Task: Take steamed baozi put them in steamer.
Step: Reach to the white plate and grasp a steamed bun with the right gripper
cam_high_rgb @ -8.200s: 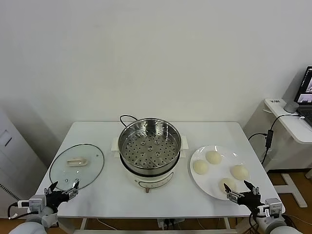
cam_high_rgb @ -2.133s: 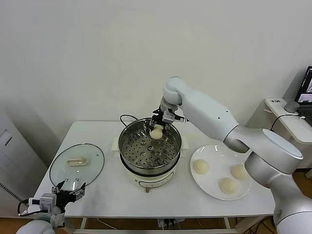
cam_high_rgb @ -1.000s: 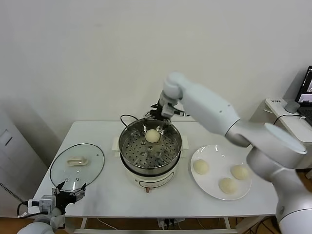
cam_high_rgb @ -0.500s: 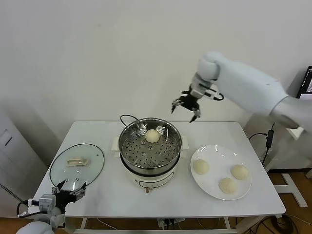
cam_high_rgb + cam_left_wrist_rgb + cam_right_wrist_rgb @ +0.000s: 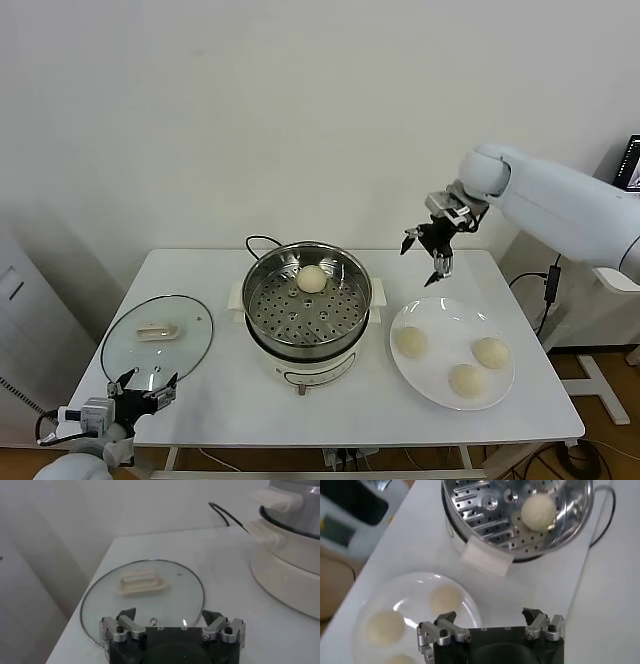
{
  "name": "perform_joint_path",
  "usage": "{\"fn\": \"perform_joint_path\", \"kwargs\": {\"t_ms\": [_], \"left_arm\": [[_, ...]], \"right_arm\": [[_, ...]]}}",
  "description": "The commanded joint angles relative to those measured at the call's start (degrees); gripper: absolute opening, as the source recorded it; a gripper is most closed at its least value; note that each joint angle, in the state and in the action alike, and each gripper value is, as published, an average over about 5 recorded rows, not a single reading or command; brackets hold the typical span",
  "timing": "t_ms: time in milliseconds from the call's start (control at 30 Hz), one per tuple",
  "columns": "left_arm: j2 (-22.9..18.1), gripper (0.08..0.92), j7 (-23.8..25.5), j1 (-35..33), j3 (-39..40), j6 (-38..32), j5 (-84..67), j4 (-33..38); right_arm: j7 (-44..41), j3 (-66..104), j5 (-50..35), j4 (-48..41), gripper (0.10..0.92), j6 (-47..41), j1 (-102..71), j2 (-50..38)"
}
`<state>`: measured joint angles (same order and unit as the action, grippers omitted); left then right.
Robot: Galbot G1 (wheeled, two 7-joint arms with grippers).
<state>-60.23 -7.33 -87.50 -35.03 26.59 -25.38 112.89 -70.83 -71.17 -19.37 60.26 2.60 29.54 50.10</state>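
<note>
The steamer (image 5: 262,300), a shiny perforated basket on a white pot base, stands mid-table. One cream-white baozi (image 5: 312,279) lies on its floor at the far side; the right wrist view shows this baozi (image 5: 538,511) in the steamer (image 5: 480,510) too. Three baozi (image 5: 411,342) (image 5: 491,352) (image 5: 467,380) rest on the white plate (image 5: 450,312) to the right. My right gripper (image 5: 424,263) hangs open and empty in the air, between the steamer and the plate, above the plate's far edge. The left gripper (image 5: 140,384) sits open, low at the table's front left corner.
A round glass lid (image 5: 190,345) with a white handle (image 5: 157,331) lies flat left of the steamer, just ahead of the left gripper (image 5: 169,614). The pot's black cord (image 5: 258,241) trails behind it. A side desk with a laptop (image 5: 630,178) stands far right.
My right gripper has swung away from the steamer's far rim, rightward and upward toward the plate, staying open. The baozi stays in the steamer. The left arm has not moved.
</note>
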Motion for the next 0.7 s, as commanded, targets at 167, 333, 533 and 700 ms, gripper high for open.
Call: {"fn": "perform_joint_path", "kwargs": {"t_ms": [167,333,533,700], "left_arm": [[-0.25,0.823,0.0,-0.16,-0.12,0.12,0.18,0.15],[-0.3,0.823,0.02,-0.21,-0.14,0.11,0.23,0.08],[-0.28,0.823,0.03,-0.28,-0.16,-0.02,0.23,-0.25],[-0.31,0.823,0.04,-0.25,-0.1,-0.06,0.26,-0.47]], "right_arm": [[3.22,4.97,1.59,-1.63,0.823,-7.22,-12.89,-1.33],[3.53,7.14,4.65,-2.78,0.823,-6.9,-16.27,-0.56],[4.29,9.73,8.34,-4.26,0.823,-6.35,-19.62,0.32],[4.68,11.24,9.83,-5.22,0.823,-6.12,-21.28,1.11]]}}
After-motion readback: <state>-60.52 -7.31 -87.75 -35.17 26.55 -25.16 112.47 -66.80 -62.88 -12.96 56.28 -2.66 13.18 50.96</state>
